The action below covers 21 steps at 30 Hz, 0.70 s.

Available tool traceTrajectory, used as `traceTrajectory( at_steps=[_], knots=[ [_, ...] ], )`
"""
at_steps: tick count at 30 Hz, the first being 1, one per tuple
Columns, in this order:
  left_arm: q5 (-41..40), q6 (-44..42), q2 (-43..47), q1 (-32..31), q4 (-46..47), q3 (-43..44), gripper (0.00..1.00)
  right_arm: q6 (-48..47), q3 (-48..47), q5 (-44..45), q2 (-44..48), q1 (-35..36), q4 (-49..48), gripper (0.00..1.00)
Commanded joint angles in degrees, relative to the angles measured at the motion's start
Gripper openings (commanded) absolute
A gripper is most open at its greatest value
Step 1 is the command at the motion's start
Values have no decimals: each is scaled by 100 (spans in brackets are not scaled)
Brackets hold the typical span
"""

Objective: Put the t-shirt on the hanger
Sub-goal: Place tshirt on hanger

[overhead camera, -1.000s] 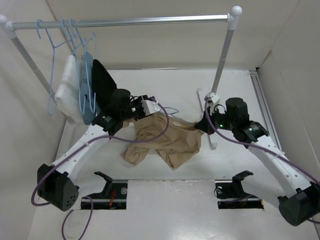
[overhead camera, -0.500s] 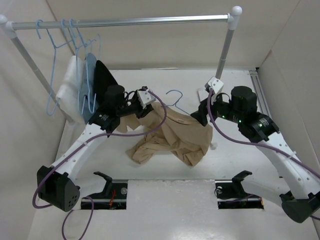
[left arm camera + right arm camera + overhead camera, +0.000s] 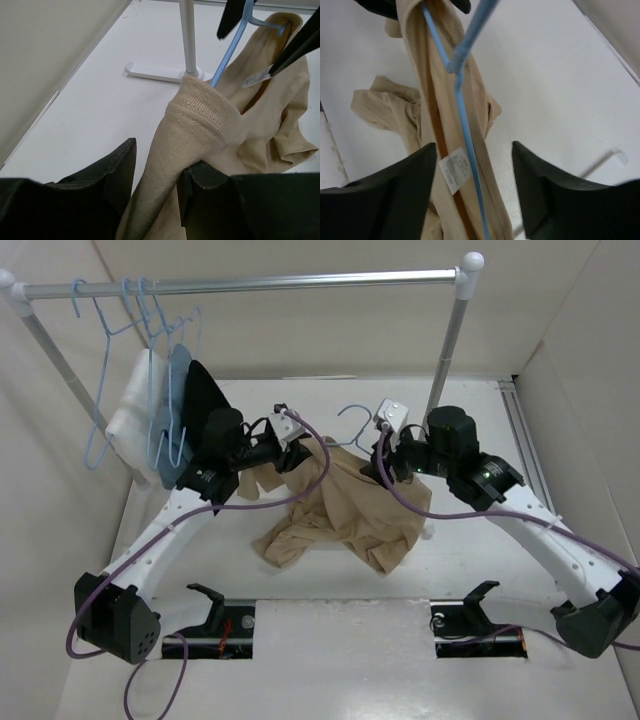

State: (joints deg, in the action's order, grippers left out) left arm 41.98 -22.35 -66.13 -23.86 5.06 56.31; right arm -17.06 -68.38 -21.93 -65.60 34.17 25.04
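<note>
Partly: the hanger (image 3: 461, 110) is in the t-shirt (image 3: 345, 515) neck, shoulders not yet fitted; left pincer (image 3: 157, 160) pinches the cloth, right pincer (image 3: 474, 150) hold unclear.

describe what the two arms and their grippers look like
The left arm and right arm have white links, black joint housings and black base blocks. A purple cable trails along each. The left gripper and right gripper have matte black fingers. Small green lights glow on the right arm's joint.
</note>
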Motion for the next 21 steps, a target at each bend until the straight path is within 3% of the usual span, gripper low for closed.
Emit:
traceTrajectory(
  at_steps=[1,3,4,6,14,21],
  knots=[
    [258,424,276,126,653,-103,0,-61,157,-188,-101,98,-701,62],
    [319,477,337,127,654,-103,0,10,245,-84,-154,98,-947,51],
    [320,477,337,179,654,-103,0,62,246,13,-154,98,-948,25],
    [320,416,390,232,523,-103,0,158,299,241,99,98,-1010,0],
    [-707,240,277,575,601,-156,0,54,703,831,1462,37,-474,0],
    [-603,372,47,575,716,11,2,1,493,996,1603,37,255,0]
  ],
)
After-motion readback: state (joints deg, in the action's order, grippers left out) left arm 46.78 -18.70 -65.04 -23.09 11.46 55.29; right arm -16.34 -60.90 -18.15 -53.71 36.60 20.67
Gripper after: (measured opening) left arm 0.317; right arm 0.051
